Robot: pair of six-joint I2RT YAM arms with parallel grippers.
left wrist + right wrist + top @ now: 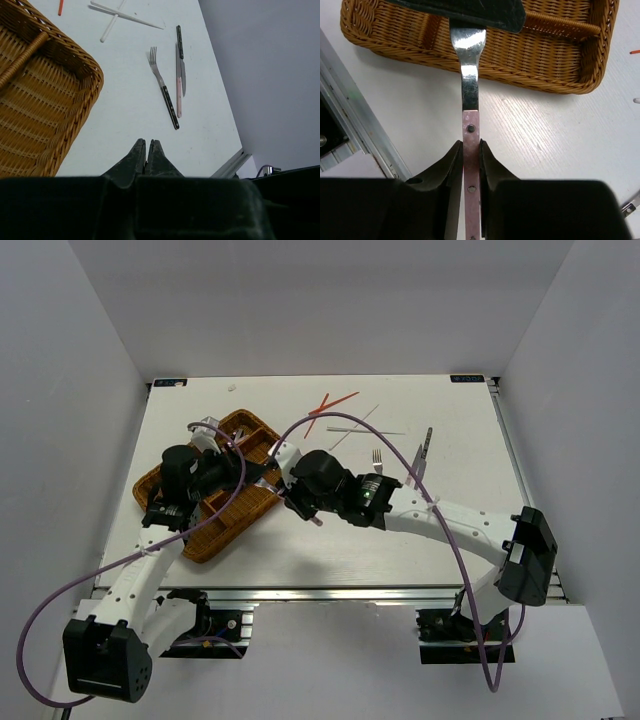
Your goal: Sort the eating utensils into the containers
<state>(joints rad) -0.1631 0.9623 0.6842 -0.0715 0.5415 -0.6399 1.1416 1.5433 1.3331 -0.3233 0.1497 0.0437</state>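
My right gripper (470, 145) is shut on the pink handle of a silver utensil (470, 90). It holds the utensil just beside the near rim of the brown wicker tray (545, 55), and the utensil points toward the tray. The utensil's head is hidden under a dark part of the left arm (470, 12). In the top view the right gripper (292, 495) is at the tray's (180, 510) right edge. My left gripper (147, 141) is shut on the utensil's head, above the right part of the tray (45, 100); in the top view it (262, 478) is close to the right gripper.
A fork (164, 90) and two knives (179, 80) lie on the table right of the tray. Red chopsticks (330, 405) and silver-white chopsticks (365, 428) lie crossed at the back. The table's near metal rail (350, 115) runs close to the right gripper.
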